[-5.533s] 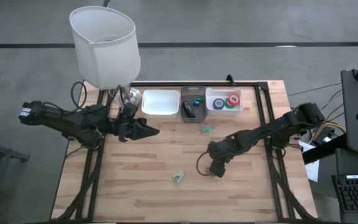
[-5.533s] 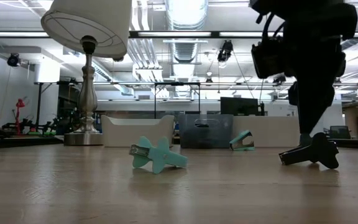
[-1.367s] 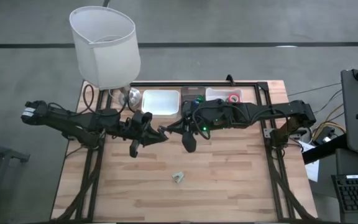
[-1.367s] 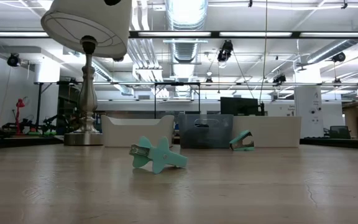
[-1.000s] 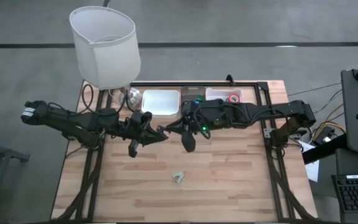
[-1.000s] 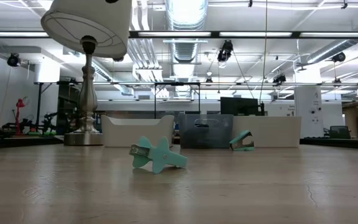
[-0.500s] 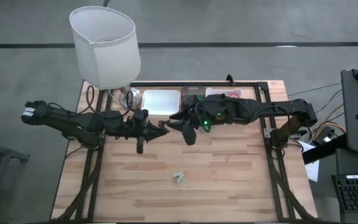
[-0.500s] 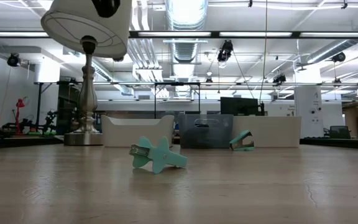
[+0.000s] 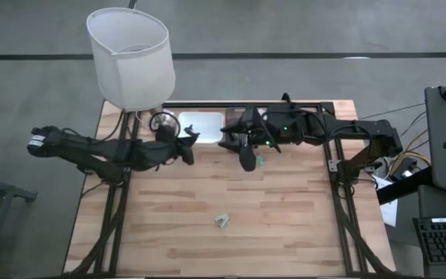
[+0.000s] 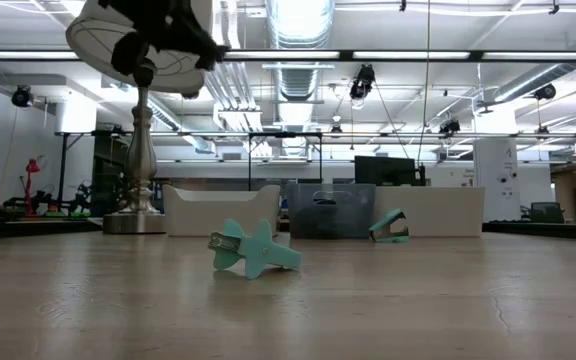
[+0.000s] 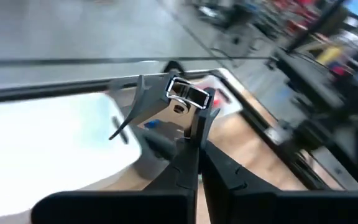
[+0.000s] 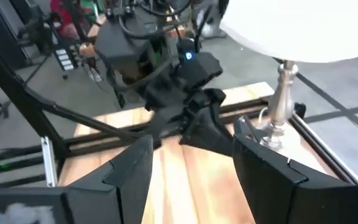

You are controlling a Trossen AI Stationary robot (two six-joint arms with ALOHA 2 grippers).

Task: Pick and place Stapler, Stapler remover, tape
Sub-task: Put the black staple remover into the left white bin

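Fingers of the left hand [image 11: 197, 149] are pressed together and pinch a staple remover at their tips. The black staple remover with its silver jaws stands up from the tips. It hangs just over the near rim of the white tray [image 9: 201, 124] at the desk's [image 9: 285, 225] far edge, beside the lamp [image 9: 130, 58]. The right hand [image 9: 246, 159] hovers close by, near the middle of the far edge, fingers [image 12: 129, 168] spread apart and holding nothing. One teal staple remover [image 10: 255, 250] lies at the desk's centre. A second [image 10: 390, 226] lies by the grey bin [image 10: 330, 210] at the far edge.
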